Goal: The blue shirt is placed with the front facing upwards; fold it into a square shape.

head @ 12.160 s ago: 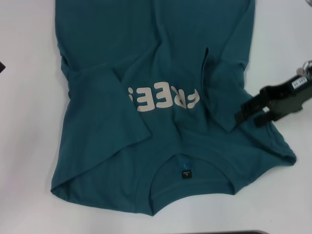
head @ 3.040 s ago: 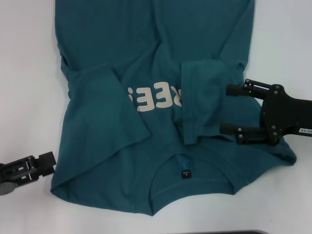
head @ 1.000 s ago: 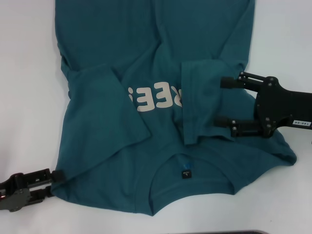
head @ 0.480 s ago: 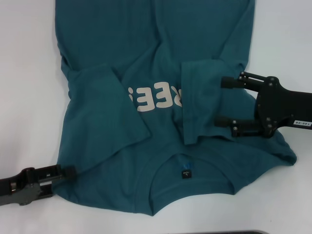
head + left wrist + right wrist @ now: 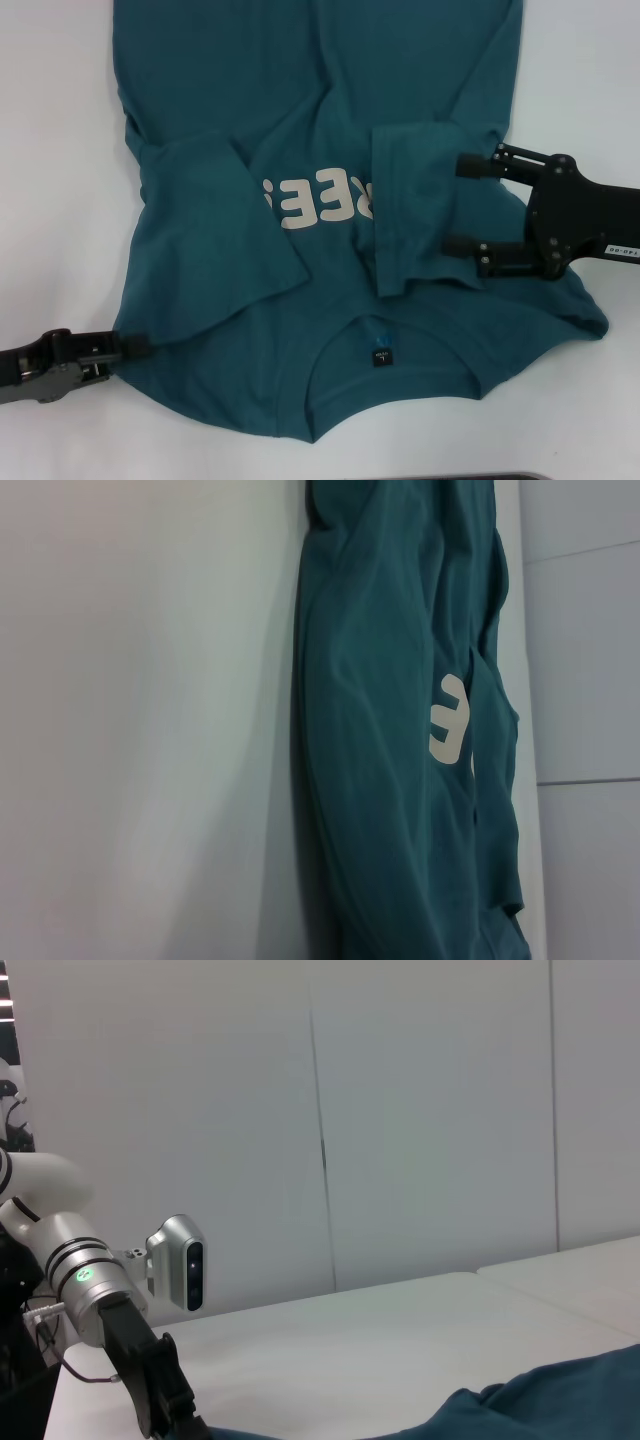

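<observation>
The blue shirt (image 5: 320, 110) lies flat on the white table (image 5: 50, 150), collar and black neck tag (image 5: 380, 355) nearest me, off-white letters (image 5: 315, 203) upside down. Both sleeves are folded inward over the chest. My left gripper (image 5: 133, 344) is at the shirt's near left shoulder corner, low on the table, and is closing on that edge. My right gripper (image 5: 453, 205) is open, its fingers spread over the outer edge of the folded right sleeve (image 5: 415, 200). The left wrist view shows the shirt (image 5: 380, 780) lengthwise. The right wrist view shows a strip of shirt (image 5: 560, 1400) and my left arm (image 5: 100, 1290).
Bare white table surrounds the shirt on the left and the right (image 5: 590, 90). A dark edge (image 5: 500, 477) runs along the near side of the table. Pale wall panels (image 5: 430, 1110) stand behind the table.
My left gripper came in from the upper left to the shirt's shoulder corner and is closing; the corner's cloth has drawn in slightly. My right gripper has risen, shifted sideways and opened.
</observation>
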Robot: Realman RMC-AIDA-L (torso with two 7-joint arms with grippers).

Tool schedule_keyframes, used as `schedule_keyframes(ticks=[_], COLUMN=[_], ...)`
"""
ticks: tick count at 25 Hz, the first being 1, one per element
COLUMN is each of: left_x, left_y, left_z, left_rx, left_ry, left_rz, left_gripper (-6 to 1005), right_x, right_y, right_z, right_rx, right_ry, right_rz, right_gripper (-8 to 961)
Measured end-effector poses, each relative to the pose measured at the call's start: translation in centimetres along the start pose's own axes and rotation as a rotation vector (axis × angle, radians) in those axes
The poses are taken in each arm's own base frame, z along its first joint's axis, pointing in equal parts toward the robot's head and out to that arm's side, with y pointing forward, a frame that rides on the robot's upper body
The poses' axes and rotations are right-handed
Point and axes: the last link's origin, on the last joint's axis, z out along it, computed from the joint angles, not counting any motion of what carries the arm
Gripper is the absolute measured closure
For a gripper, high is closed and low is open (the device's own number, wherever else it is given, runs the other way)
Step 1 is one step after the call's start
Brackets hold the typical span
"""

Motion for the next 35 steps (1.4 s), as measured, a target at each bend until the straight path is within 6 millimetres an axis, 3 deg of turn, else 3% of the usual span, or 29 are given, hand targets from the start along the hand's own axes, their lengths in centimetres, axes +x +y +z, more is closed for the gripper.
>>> schedule_keyframes(ticks=[3, 7, 13, 17, 22, 26, 31, 35], left_x=[0.0, -0.2, -0.1, 0.1, 0.8, 1.2, 1.6, 2.0], left_y=[0.0, 0.3, 1.3, 1.3, 0.8, 0.5, 0.4, 0.7], left_z=[0.0, 0.0, 0.1, -0.1, -0.6, -0.6, -0.1, 0.2], left_rx=[0.002, -0.021, -0.071, -0.065, -0.022, 0.003, 0.021, 0.018], left_ry=[-0.001, -0.013, -0.037, -0.036, -0.006, 0.004, 0.016, 0.012], left_rz=[0.003, 0.039, 0.102, 0.114, 0.120, 0.124, 0.129, 0.135], left_gripper=[638, 867, 972, 973, 973, 972, 972, 972], right_x=[-0.1, -0.2, -1.6, -2.3, -3.4, -4.8, -4.2, -2.5], right_y=[-0.1, -0.2, -2.3, -3.8, -5.4, -5.9, -5.4, -3.7], right_z=[0.1, 0.2, 0.0, -1.0, -5.1, -9.0, -11.6, -11.7], right_rx=[-0.002, -0.001, 0.046, 0.105, 0.207, 0.265, 0.338, 0.294], right_ry=[-0.002, -0.005, 0.043, 0.173, 0.381, 0.415, 0.439, 0.497], right_rz=[-0.002, 0.013, 0.347, 0.595, 0.886, 1.009, 1.152, 1.250], right_gripper=[37, 37, 38, 38, 38, 38, 37, 37])
